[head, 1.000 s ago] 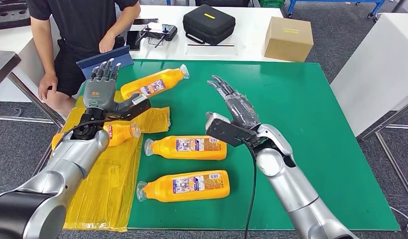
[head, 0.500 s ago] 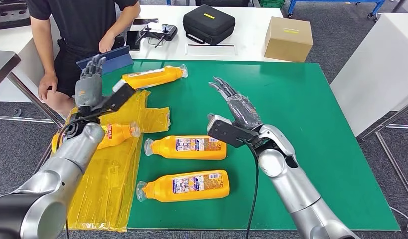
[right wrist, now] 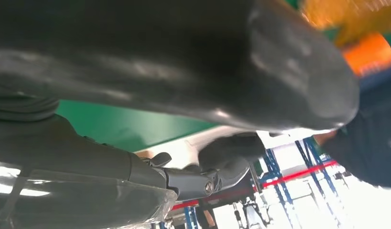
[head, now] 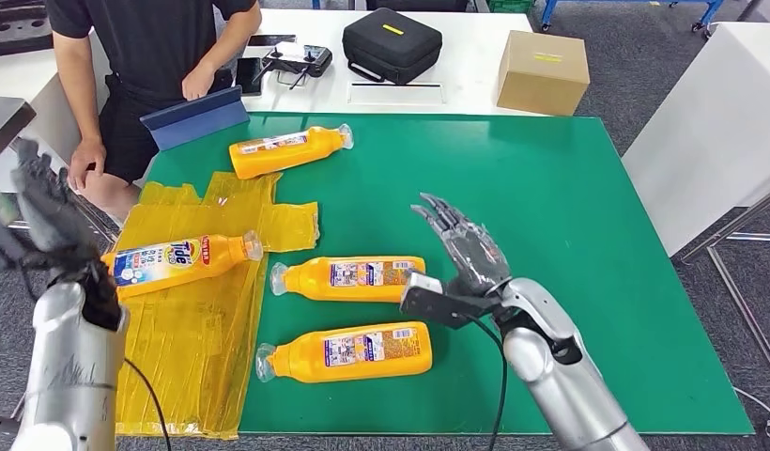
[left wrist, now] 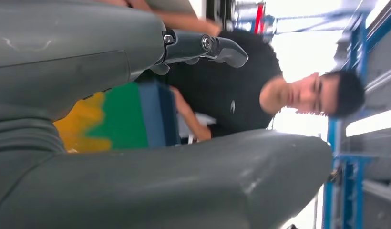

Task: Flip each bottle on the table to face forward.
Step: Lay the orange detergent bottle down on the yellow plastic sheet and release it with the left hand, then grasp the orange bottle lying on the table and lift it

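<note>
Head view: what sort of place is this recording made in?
Likely a robotics lab or workshop: a green-matted table, a person seated at a white bench with a controller, and blue racking.

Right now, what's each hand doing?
Left hand: open, raised off the table's left edge, holding nothing.
Right hand: open above the green mat, holding nothing.

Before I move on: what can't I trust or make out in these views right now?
- Left hand: blurred in the head view, so its finger pose is unclear.
- Far bottle: its label print is too small to read in the head view.
- Right wrist view: the right hand up close hides most of the table.
- Left wrist view: the hand covers the bottles.
</note>
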Robot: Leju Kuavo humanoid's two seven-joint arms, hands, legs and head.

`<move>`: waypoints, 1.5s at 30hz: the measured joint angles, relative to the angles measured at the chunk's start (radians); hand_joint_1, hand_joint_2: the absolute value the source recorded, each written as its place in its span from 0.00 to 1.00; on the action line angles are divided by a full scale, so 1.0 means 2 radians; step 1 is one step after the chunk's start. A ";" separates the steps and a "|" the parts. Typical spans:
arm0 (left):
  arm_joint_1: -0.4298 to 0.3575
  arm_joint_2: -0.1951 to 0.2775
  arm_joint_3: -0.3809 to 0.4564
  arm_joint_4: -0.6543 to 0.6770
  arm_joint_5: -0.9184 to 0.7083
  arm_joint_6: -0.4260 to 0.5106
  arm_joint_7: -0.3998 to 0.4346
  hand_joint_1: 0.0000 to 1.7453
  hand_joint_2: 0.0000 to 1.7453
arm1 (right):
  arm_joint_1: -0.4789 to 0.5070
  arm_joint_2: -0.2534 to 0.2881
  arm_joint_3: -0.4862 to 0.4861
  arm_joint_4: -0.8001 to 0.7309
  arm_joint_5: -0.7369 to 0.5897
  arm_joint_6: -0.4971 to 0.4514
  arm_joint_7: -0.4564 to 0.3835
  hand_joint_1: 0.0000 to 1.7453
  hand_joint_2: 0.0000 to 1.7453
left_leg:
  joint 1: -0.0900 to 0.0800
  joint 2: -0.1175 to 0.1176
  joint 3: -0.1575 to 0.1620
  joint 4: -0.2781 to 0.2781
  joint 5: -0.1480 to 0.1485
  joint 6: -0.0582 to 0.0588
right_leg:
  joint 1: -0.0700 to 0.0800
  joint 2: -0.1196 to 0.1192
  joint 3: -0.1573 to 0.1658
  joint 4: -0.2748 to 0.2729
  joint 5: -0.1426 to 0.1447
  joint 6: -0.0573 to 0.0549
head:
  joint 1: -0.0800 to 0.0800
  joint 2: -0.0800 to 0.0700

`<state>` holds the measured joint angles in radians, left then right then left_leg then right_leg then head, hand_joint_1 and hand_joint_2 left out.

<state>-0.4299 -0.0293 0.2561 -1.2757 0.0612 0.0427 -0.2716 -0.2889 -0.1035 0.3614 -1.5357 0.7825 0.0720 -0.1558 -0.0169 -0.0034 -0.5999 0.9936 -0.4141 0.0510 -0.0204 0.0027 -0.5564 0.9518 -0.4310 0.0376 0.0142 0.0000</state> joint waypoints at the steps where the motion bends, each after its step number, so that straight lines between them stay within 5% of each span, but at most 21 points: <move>1: 0.032 0.001 0.005 -0.028 0.009 -0.001 -0.007 0.00 0.00 | 0.018 -0.002 0.000 -0.013 0.010 -0.001 -0.001 0.00 0.00 | 0.000 0.000 0.000 0.000 0.000 0.000 | 0.000 0.000 0.000 0.000 -0.001 0.000 | 0.000 0.000; 5: 0.114 0.000 0.017 -0.106 0.021 -0.004 -0.016 0.00 0.00 | 0.060 -0.003 0.002 -0.052 0.025 -0.003 0.000 0.00 0.00 | 0.000 -0.002 -0.001 0.000 -0.001 0.000 | 0.000 -0.001 -0.002 0.000 -0.001 0.000 | 0.000 0.000; 12: 0.155 0.001 0.022 -0.163 0.022 0.002 -0.014 0.00 0.00 | 0.078 -0.004 0.002 -0.079 0.028 -0.002 0.000 0.00 0.00 | 0.000 -0.002 -0.001 0.000 0.000 0.001 | 0.001 -0.001 -0.001 0.000 0.000 0.000 | 0.000 0.000; 16: 0.211 -0.002 0.030 -0.204 0.038 0.009 -0.024 0.00 0.00 | 0.108 -0.004 0.003 -0.104 0.031 -0.001 -0.009 0.00 0.00 | 0.000 -0.001 0.000 0.000 0.000 0.000 | 0.001 0.000 0.000 0.000 0.000 -0.001 | 0.000 0.000; 20: 0.258 -0.004 0.043 -0.232 0.057 0.003 -0.029 0.00 0.00 | 0.132 -0.004 0.012 -0.127 0.037 -0.002 -0.010 0.00 1.00 | 0.000 -0.001 0.000 0.000 -0.001 0.000 | 0.000 -0.001 -0.001 -0.001 -0.001 0.000 | 0.000 0.000; 45: 0.247 -0.003 0.048 -0.219 0.055 -0.001 -0.033 0.00 0.00 | 0.138 0.013 0.041 -0.090 0.059 -0.008 0.022 0.00 1.00 | 0.000 -0.002 0.000 0.000 0.000 0.000 | 0.000 -0.001 -0.001 -0.001 0.000 -0.001 | 0.000 0.000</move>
<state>0.0646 -0.0355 0.3530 -1.7145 0.1719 0.0409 -0.3384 -0.0135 -0.0778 0.4443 -1.7152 0.8996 0.0558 -0.1126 -0.0163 -0.0076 -0.5989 0.9928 -0.4146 0.0508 -0.0194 0.0000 -0.5577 0.9507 -0.4318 0.0355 0.0142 0.0000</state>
